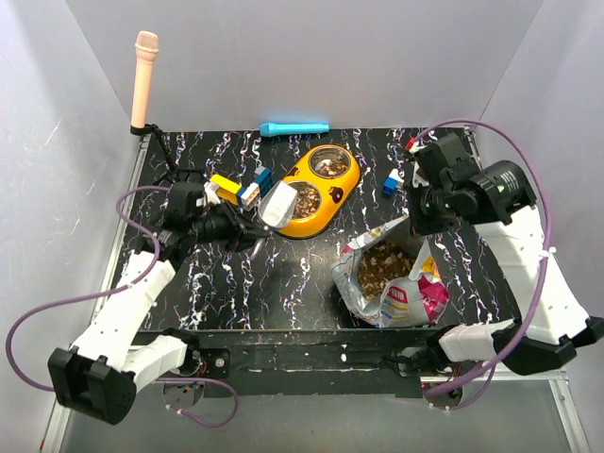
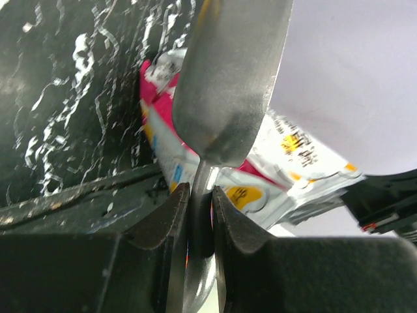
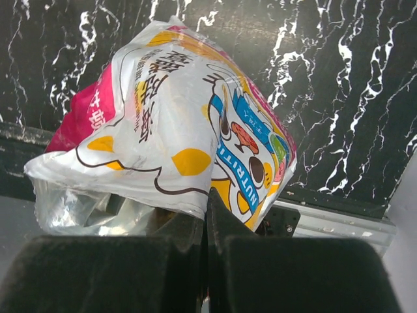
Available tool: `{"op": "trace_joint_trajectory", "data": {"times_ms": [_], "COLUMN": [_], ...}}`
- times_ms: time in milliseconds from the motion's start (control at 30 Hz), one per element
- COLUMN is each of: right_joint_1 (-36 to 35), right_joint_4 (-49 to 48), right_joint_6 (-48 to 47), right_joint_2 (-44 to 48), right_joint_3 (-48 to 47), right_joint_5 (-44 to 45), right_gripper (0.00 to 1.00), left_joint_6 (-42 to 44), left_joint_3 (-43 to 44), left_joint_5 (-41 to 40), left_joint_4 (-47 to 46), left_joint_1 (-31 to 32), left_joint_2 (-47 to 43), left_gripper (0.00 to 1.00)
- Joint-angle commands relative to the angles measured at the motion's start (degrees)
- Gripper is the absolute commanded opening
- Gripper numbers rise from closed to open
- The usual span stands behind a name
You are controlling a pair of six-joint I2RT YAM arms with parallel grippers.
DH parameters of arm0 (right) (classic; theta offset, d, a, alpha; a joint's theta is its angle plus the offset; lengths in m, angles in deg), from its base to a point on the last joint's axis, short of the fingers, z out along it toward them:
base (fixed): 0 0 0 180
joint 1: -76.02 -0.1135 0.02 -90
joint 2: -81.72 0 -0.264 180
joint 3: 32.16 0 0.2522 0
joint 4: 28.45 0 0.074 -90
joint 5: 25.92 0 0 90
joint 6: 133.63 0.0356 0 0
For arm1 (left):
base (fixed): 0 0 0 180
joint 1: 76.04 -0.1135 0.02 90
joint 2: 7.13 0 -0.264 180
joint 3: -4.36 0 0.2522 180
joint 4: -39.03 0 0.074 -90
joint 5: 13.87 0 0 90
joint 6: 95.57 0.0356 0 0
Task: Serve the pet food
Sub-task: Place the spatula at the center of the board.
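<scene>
Over on the left, we see the left gripper [image 2: 201,207] with its jaws clamped tight on the thin handle of a metal scoop [image 2: 228,85]. From above, we find the scoop's bowl hanging over the near compartment of the yellow double bowl [image 1: 351,187]. Both compartments hold brown kibble. We see nothing in the scoop.

Moving right, most of the pet food [image 1: 382,264] sits as a loose heap inside the open foil bag [image 1: 401,297], which is held up over the black marbled table [image 1: 283,283].

On the far right, the right gripper [image 3: 207,205] has its jaws pressed together, pinching the bag's upper edge.
</scene>
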Motion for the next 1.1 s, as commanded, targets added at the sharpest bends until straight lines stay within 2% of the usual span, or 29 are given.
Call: {"op": "trace_joint_trajectory", "data": {"times_ms": [0, 67, 133, 233, 400, 600, 700, 767, 967, 1067], "right_joint_1": [4.0, 5.3, 6.0, 6.6, 6.8, 6.8, 6.8, 6.8, 6.8, 6.8], "right_joint_4": [-9.4, -8.7, -7.9, -7.4, -6.8, -6.7, -7.2, -7.2, -8.3, -9.2], "right_joint_6": [0.3, 0.9, 1.4, 1.8, 2.1, 2.9, 3.0, 3.2, 2.6, 2.4], "right_joint_2": [0.2, -0.7, -1.2, -1.4, -1.4, -0.3, 0.2, 0.2, 0.2, 0.3], "right_joint_3": [-10.3, -11.3, -11.8, -12.1, -12.4, -11.3, -10.3, -10.1, -9.6, -9.0], "right_joint_5": [-0.4, -1.5, -2.2, -3.3, -3.6, -4.9, -5.5, -5.7, -7.0, -7.6], "right_gripper": [0.01, 0.01, 0.01, 0.01, 0.01, 0.01, 0.01, 0.01, 0.01, 0.01], "left_joint_6": [-1.0, -2.3, -4.4, -6.2, -6.3, -8.1, -8.9, -8.1, -8.4, -6.8], "left_joint_3": [-4.1, -6.8, -10.5, -13.2, -16.9, -22.3, -23.5, -23.6, -25.9, -26.8], "left_joint_5": [-2.9, -6.5, -9.2, -13.6, -16.0, -15.4, -15.8, -15.9, -15.4, -15.2], "left_joint_4": [8.8, 15.0, 16.3, 16.0, 11.7, 7.6, 8.6, 7.9, 5.0, 3.5], "left_joint_1": [-0.1, -0.1, -0.1, -0.1, -0.4, -0.4, -0.4, -0.4, -0.7, -0.7], "left_joint_2": [-6.7, -7.5, -9.6, -11.7, -10.7, -11.7, -11.2, -11.1, -6.9, -5.0], "left_gripper": [0.0, 0.0, 0.0, 0.0, 0.0, 0.0, 0.0, 0.03, 0.24, 0.27]}}
